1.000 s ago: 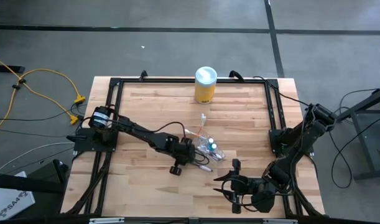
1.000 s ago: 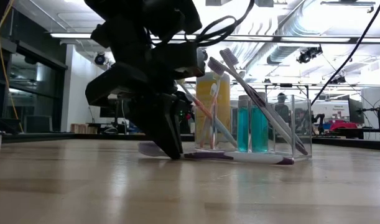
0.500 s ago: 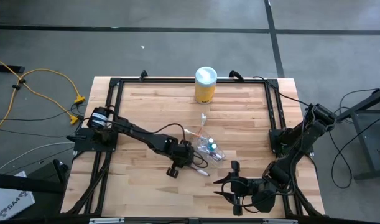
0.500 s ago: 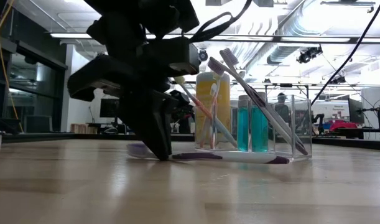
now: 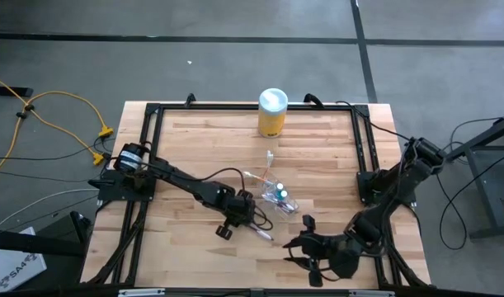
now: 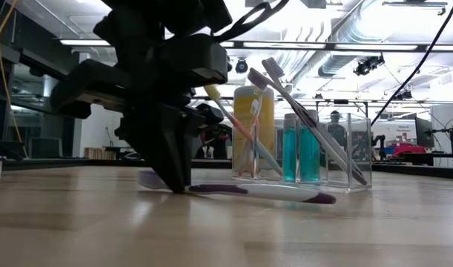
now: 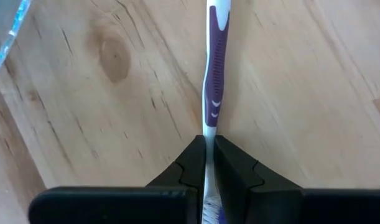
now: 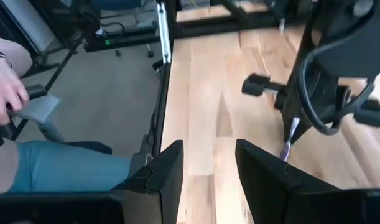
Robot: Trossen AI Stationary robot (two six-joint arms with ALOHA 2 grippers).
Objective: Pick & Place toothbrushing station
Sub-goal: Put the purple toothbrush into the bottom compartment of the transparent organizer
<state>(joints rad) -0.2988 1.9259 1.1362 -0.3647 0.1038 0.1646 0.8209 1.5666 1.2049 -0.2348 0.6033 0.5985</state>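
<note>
We see the left hand (image 7: pixel 209 163) pinching a slim purple-and-white toothbrush (image 7: pixel 214 93) flat on the wooden counter (image 5: pixel 194 148), just beside the clear plastic cup (image 6: pixel 326 148); the right hand (image 8: pixel 208 163) waits spread, near the cup.

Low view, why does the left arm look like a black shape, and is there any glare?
Low view: bright ceiling lights behind silhouette the left gripper, and the table shows pale reflections. Left wrist view: evenly lit, the purple toothbrush sharp.
</note>
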